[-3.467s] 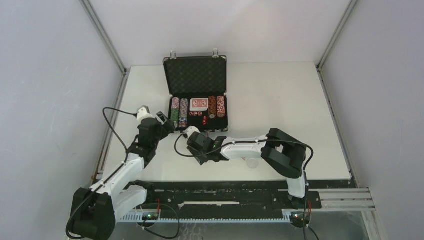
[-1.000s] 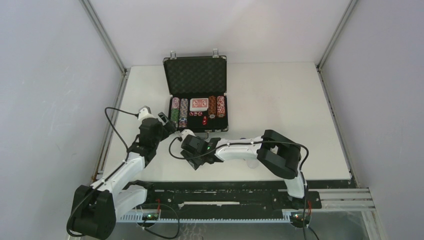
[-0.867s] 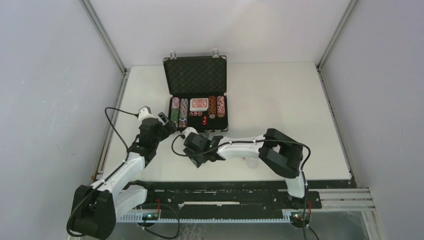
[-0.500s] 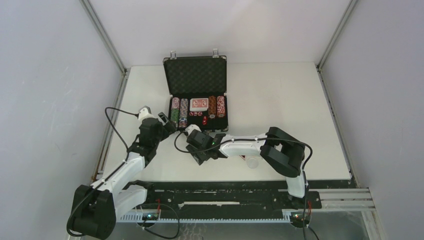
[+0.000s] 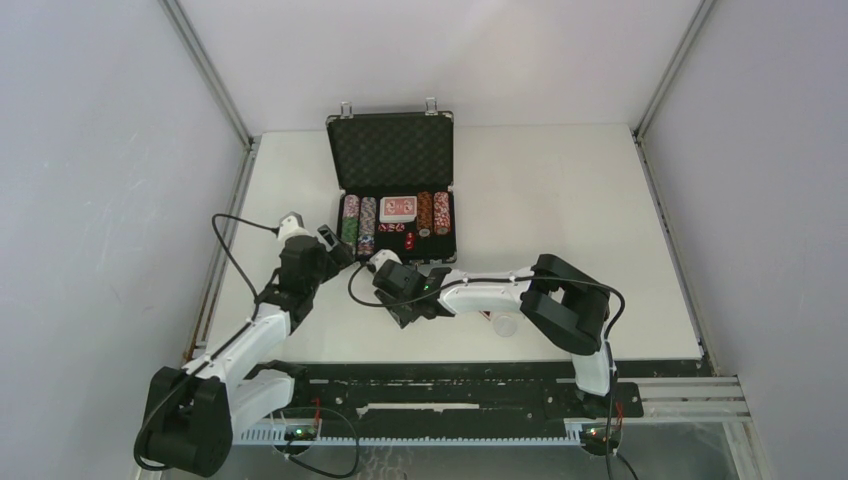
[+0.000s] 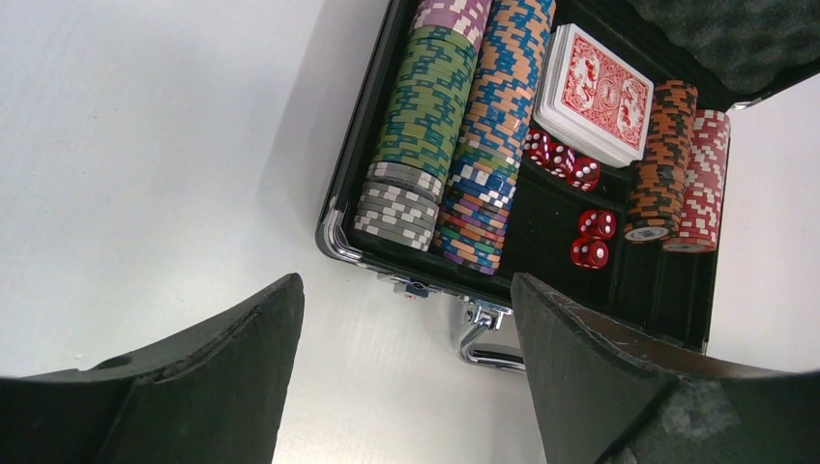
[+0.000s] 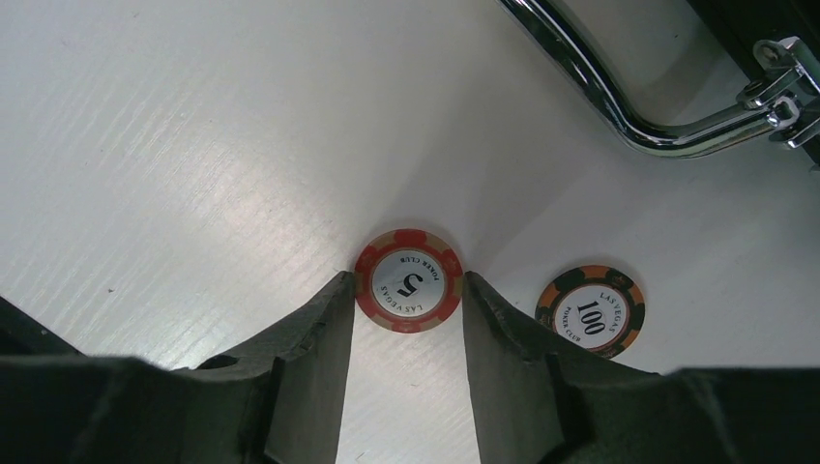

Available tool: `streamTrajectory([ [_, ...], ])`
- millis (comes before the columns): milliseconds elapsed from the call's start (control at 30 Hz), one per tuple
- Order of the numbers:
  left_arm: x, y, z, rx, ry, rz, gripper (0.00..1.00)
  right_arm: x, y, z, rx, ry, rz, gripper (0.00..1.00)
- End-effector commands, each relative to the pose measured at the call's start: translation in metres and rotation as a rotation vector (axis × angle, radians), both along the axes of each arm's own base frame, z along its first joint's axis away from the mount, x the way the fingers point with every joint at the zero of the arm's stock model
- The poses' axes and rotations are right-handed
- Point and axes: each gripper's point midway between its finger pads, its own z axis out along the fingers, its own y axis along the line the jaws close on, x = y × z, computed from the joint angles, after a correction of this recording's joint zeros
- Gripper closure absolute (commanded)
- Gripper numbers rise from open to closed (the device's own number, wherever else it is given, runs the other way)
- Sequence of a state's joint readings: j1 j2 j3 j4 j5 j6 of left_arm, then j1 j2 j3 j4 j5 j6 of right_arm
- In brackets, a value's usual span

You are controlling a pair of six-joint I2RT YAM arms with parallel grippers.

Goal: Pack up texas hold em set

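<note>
Two grippers. Left gripper (image 6: 406, 295) hangs wide open by the small black silver-edged case (image 6: 334, 235), lid up on the white bench (image 7: 193, 145). Right gripper (image 7: 408, 295) straddles the flat red-striped round "5" chip (image 7: 407, 278). We'd squeeze firmly, lift straight, and spare the orange-black "100" chip (image 7: 590, 311) just beside it.

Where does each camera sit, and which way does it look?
Top external: fixed above and behind the arm bases, looking down on table and open case; left arm and right arm show whole.
Left wrist: on the left arm, looking into the case at chip rows, red card deck, red dice; left gripper open at the bottom.
Right wrist: looking down at the table; right gripper closely flanks a red 5 chip, orange 100 chip beside.
Shared: both wrist views show the case's metal handle.
</note>
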State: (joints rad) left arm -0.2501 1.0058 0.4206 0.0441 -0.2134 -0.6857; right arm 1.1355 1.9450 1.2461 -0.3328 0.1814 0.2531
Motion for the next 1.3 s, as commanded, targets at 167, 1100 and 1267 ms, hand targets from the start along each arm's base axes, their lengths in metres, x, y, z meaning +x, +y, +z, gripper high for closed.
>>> streamTrajectory([
  [167,0.003,-0.004,0.003,-0.035,-0.030,-0.005,0.17,-0.004,0.011,0.010,0.035,-0.004,0.004,0.53],
  [1100,0.002,-0.002,0.001,-0.039,-0.022,0.012,0.16,-0.014,0.030,0.049,0.100,-0.065,0.074,0.39],
  [1267,0.000,-0.002,-0.005,-0.053,-0.005,0.015,0.16,-0.030,0.049,0.050,0.105,-0.060,0.126,0.34],
])
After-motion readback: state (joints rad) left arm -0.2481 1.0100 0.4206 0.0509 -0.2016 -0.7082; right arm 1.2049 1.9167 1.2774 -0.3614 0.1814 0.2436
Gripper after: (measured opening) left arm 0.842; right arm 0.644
